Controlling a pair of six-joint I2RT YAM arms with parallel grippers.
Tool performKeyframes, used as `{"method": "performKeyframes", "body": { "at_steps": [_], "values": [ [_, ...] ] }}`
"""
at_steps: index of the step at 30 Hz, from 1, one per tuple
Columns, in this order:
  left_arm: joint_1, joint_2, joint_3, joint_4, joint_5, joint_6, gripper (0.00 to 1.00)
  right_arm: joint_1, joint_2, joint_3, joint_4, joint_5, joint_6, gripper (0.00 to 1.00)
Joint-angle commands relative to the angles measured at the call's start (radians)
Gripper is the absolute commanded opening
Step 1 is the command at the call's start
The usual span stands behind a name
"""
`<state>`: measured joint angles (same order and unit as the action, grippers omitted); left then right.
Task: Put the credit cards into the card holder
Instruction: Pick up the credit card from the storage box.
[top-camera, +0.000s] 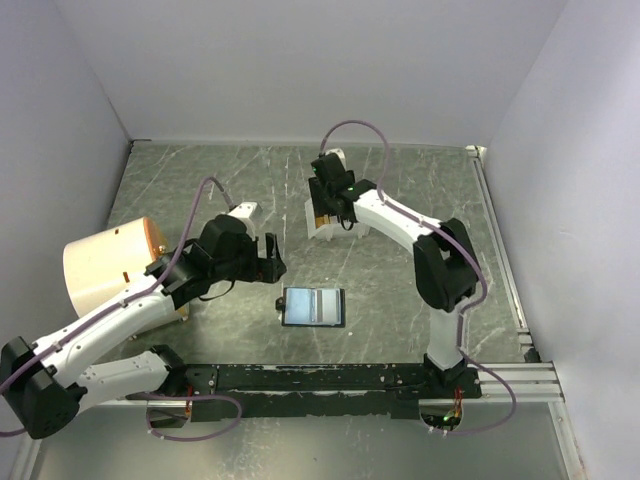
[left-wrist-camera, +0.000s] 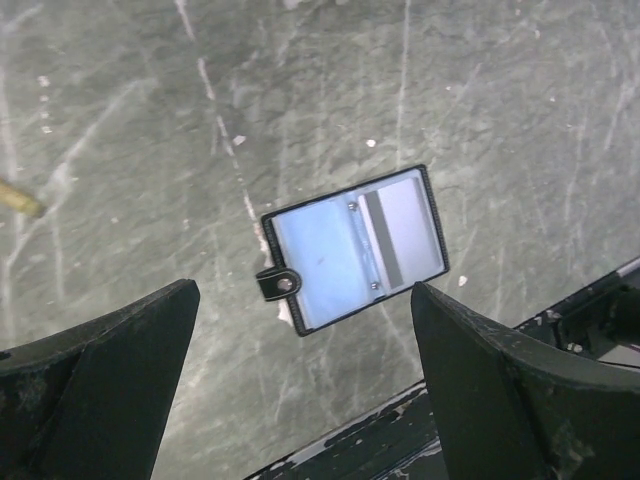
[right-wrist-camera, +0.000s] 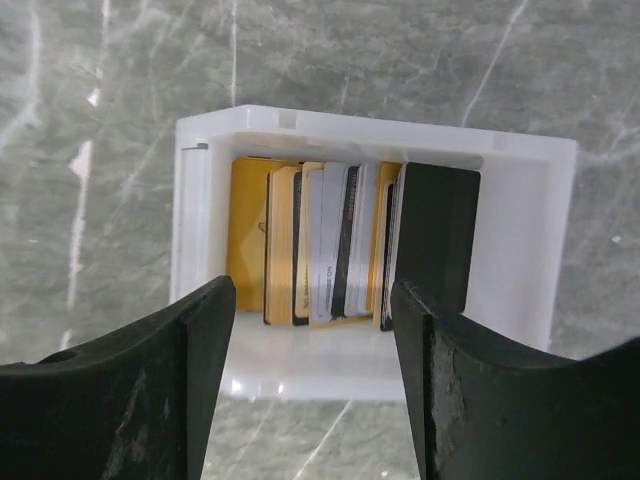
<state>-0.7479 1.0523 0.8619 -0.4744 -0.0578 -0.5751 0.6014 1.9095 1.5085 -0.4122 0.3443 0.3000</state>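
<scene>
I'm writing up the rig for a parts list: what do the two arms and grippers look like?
Both the left arm and right arm have white rounded links joined by black joint housings. A lilac cable loops along each. The left gripper and right gripper are black, each with two broad tapering fingers, scuffed on the surface.

The credit cards (right-wrist-camera: 320, 245) stand in a box (right-wrist-camera: 515, 250) beyond the card holder (top-camera: 314, 307).

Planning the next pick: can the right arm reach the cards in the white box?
Probably yes: the right pincer hangs open over the uncovered white box, credit cards standing on edge below its gap.
</scene>
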Motion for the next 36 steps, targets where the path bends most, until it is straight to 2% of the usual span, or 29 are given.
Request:
{"method": "performKeyframes", "body": {
  "at_steps": [1, 7, 15, 20, 25, 31, 36],
  "values": [
    [0.005, -0.053, 0.065, -0.106, -0.109, 0.058, 0.99, -0.009, 0.089, 0.080, -0.085, 0.007, -0.110, 0.63],
    [0.004, -0.093, 0.071, -0.151, -0.184, 0.099, 1.00, -0.020, 0.086, 0.024, -0.131, -0.053, -0.207, 0.63],
    [0.004, -0.070, 0.077, -0.162, -0.189, 0.108, 1.00, -0.028, 0.057, 0.045, -0.172, -0.073, -0.170, 0.63],
    [0.005, -0.069, 0.078, -0.160, -0.191, 0.110, 1.00, -0.025, 0.118, 0.130, -0.171, -0.065, -0.174, 0.70],
    [0.005, -0.094, 0.066, -0.150, -0.203, 0.105, 1.00, -0.017, 0.171, 0.160, -0.189, -0.042, -0.202, 0.83],
    [0.004, -0.082, 0.075, -0.165, -0.207, 0.101, 1.00, -0.012, 0.206, 0.169, -0.194, -0.053, -0.217, 0.87],
    [0.004, -0.096, 0.068, -0.158, -0.208, 0.101, 1.00, 0.007, 0.238, 0.165, -0.181, 0.002, -0.222, 0.90]
  ]
}}
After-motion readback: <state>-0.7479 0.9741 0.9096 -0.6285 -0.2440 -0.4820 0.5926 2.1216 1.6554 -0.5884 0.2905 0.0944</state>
